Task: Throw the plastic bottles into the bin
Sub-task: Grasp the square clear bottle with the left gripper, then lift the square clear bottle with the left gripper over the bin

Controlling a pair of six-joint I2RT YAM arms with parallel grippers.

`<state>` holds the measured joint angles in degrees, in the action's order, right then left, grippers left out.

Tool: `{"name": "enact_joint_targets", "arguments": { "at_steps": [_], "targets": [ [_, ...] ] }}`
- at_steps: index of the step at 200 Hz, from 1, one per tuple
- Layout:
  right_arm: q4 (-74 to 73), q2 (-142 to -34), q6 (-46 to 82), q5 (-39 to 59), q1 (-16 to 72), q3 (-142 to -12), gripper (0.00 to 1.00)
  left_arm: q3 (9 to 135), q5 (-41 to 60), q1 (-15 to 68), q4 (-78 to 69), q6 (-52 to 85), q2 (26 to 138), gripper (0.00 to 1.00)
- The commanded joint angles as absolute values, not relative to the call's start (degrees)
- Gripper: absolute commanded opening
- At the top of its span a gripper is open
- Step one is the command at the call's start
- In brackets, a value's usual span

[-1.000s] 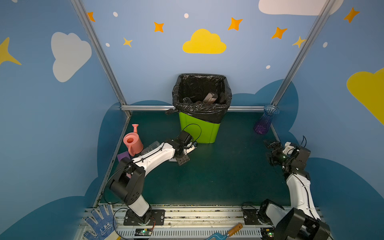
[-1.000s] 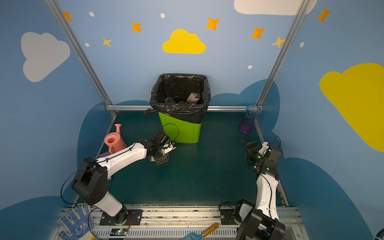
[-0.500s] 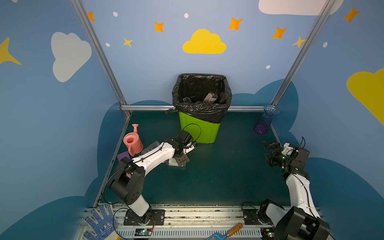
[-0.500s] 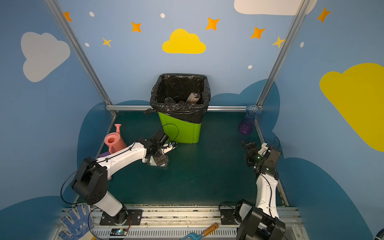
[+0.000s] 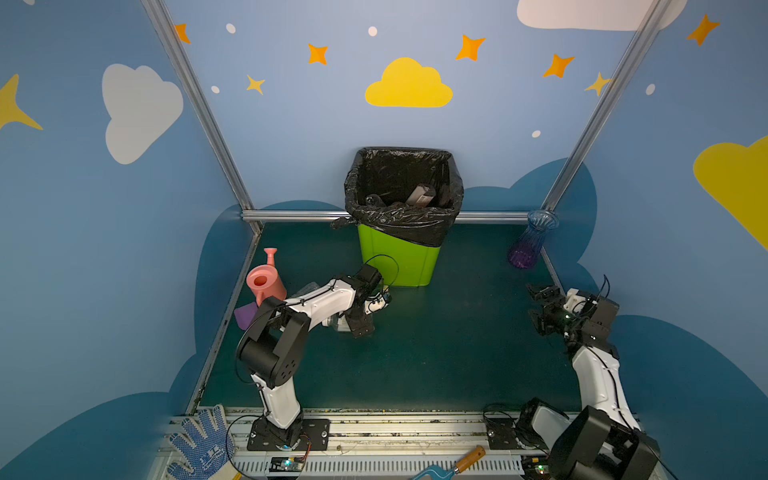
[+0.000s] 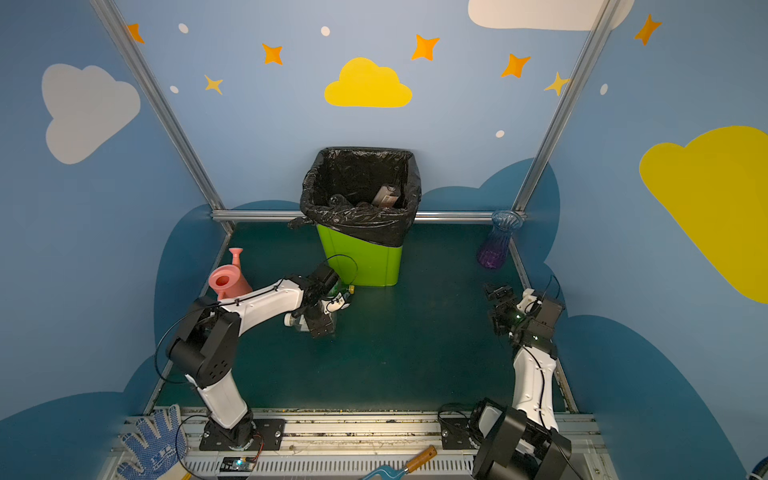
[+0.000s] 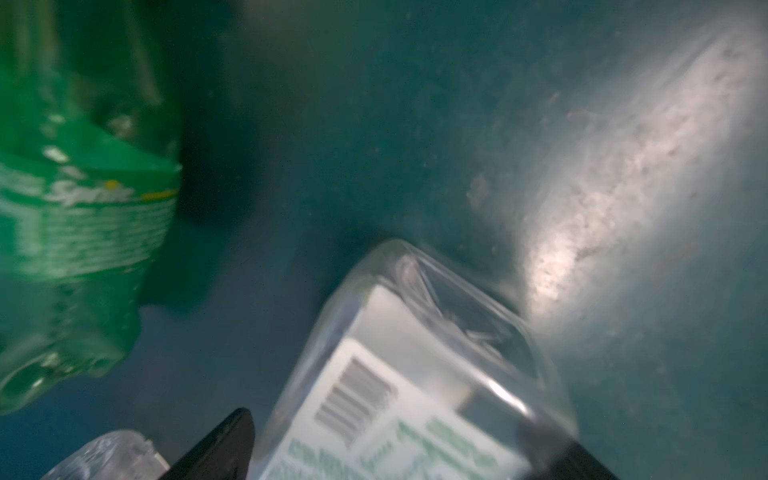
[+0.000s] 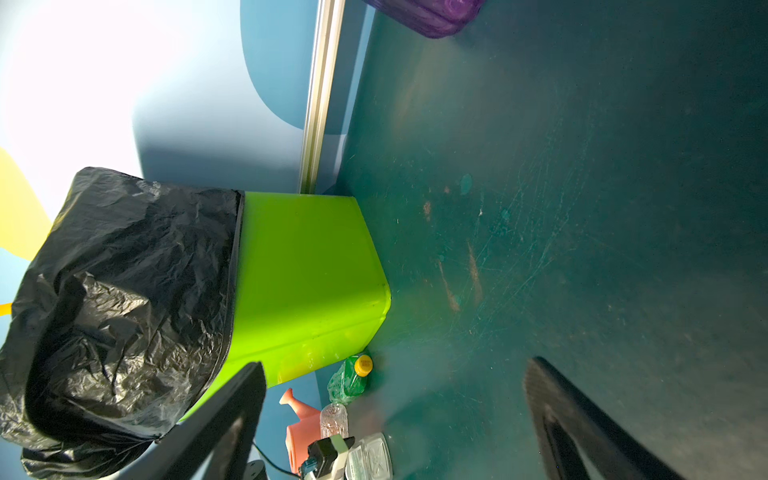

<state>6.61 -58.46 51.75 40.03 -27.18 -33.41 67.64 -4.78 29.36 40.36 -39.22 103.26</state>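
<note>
Green Sprite bottle (image 7: 79, 208) beside barcode-labelled clear bottle (image 7: 415, 374); left end effector (image 7: 390, 424), right end effector (image 8: 397, 363) spread wide.

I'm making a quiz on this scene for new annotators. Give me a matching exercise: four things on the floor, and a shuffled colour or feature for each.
Things:
1. bin
2. watering can
3. vase
4. green bottle

Features:
A. pink, with a spout
B. yellow cap, close to the bin's base
C. black bag liner over the rim
D. blue top, purple base

Pairs: 1-C, 2-A, 3-D, 4-B
</note>
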Motion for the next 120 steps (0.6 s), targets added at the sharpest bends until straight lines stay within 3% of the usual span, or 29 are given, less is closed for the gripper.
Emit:
{"name": "enact_joint_targets", "arguments": {
  "at_steps": [1,33,75,120],
  "targets": [
    [6.1,-59.1,50.8,40.9,-27.8,-33.1,0.96,69.3,-2.6,29.1,42.0,-39.6,105.0,0.94],
    [6.1,-59.6,50.9,41.0,-28.2,-32.8,0.96,69.1,-1.4,29.1,42.7,-38.6,105.6,0.85],
    [5.9,-59.7,51.4,41.3,-28.3,-32.6,0.96,70.0,2.0,29.5,43.3,-34.7,99.0,0.46],
    [7.1,-58.6,51.5,41.5,-28.3,-34.1,0.96,71.5,3.9,29.3,36.3,-25.4,75.1,0.44]
  ]
}}
